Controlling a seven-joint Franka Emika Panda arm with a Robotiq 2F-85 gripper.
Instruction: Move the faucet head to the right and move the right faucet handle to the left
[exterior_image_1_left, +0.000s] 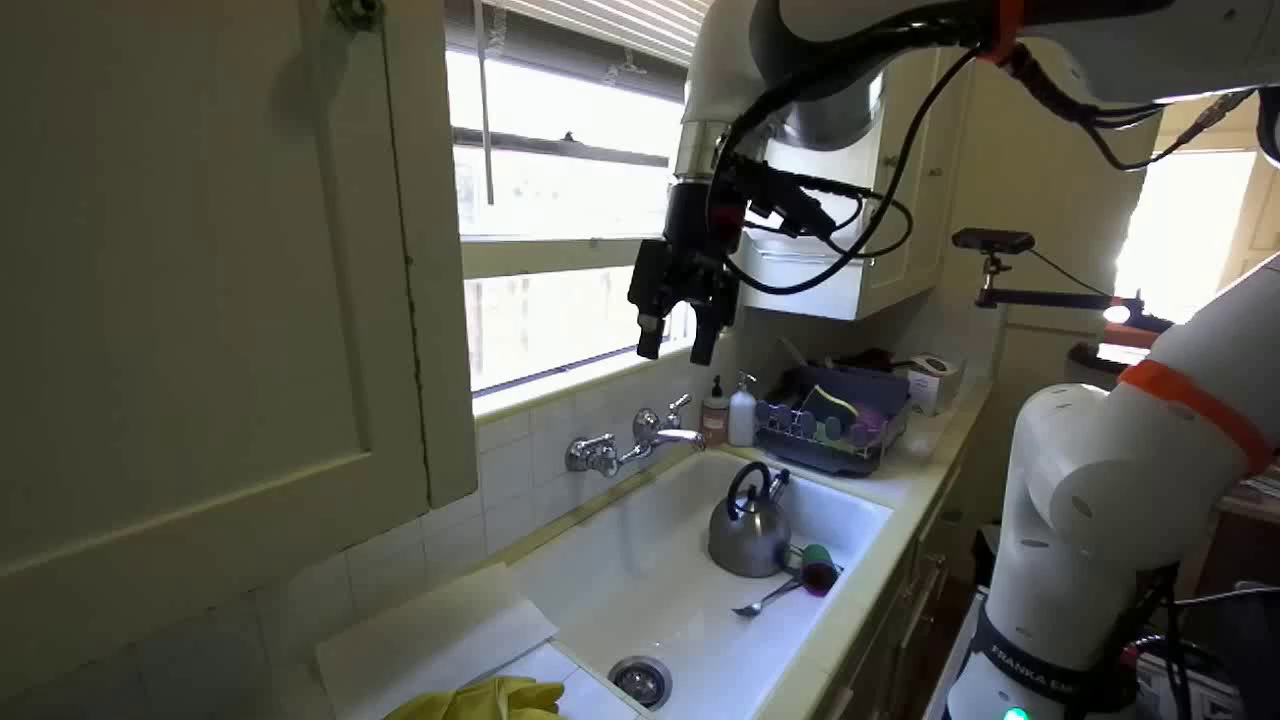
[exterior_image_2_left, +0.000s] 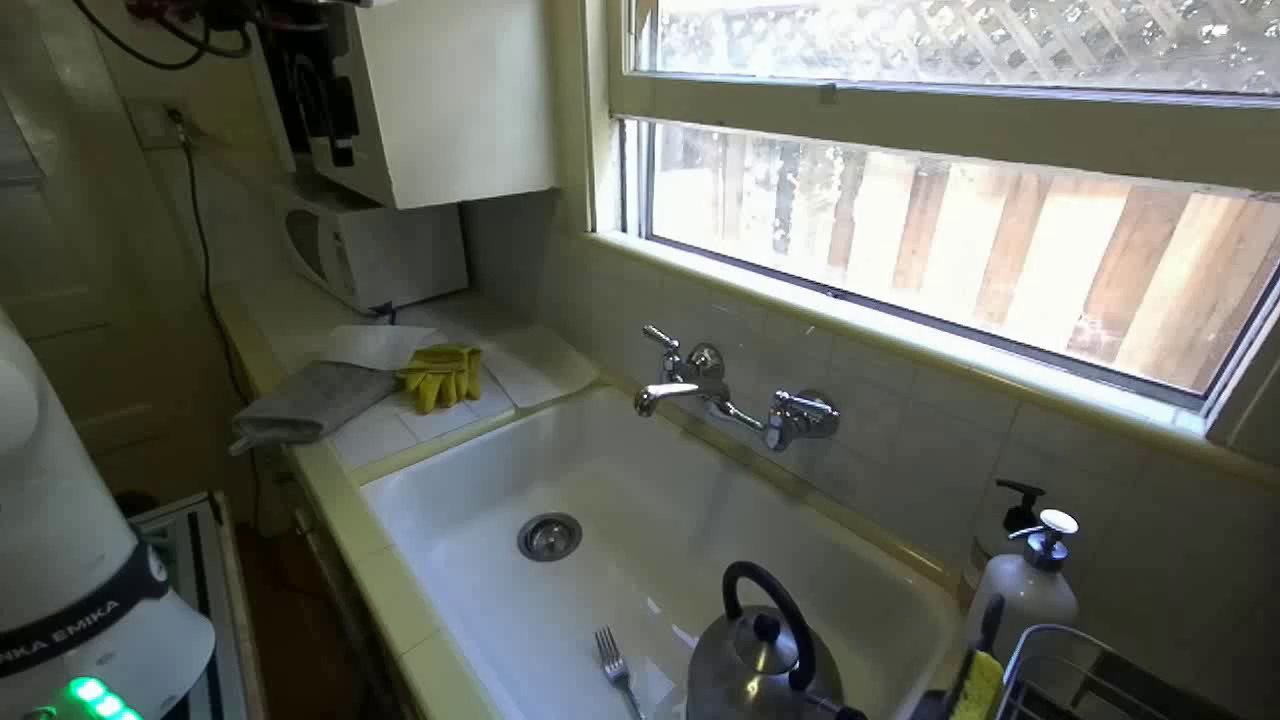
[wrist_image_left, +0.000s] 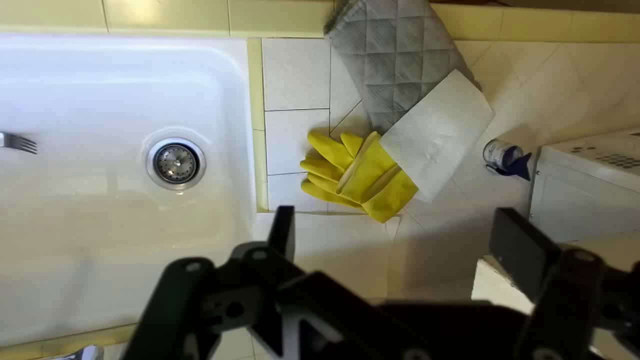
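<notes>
The chrome faucet is on the tiled wall above the sink in both exterior views. Its spout, the faucet head (exterior_image_1_left: 682, 437) (exterior_image_2_left: 665, 394), reaches out over the basin. The right faucet handle (exterior_image_1_left: 676, 408) (exterior_image_2_left: 798, 415) is on the dish-rack side. The left handle (exterior_image_1_left: 597, 453) (exterior_image_2_left: 662, 340) is on the drain side. In the wrist view only a chrome bit of the faucet (wrist_image_left: 87, 353) shows at the bottom left edge. My gripper (exterior_image_1_left: 677, 345) (exterior_image_2_left: 328, 140) (wrist_image_left: 392, 235) is open and empty, high above the counter beside the sink, apart from the faucet.
The white sink (exterior_image_1_left: 600, 600) holds a kettle (exterior_image_1_left: 750, 535), a fork (exterior_image_2_left: 612, 655) and a cup (exterior_image_1_left: 818, 570). Soap bottles (exterior_image_1_left: 742, 412) and a dish rack (exterior_image_1_left: 835, 440) stand right. Yellow gloves (wrist_image_left: 357, 175), a grey mitt (wrist_image_left: 400, 55) and a microwave (exterior_image_2_left: 390, 250) are left. A cupboard (exterior_image_2_left: 460, 100) hangs near the gripper.
</notes>
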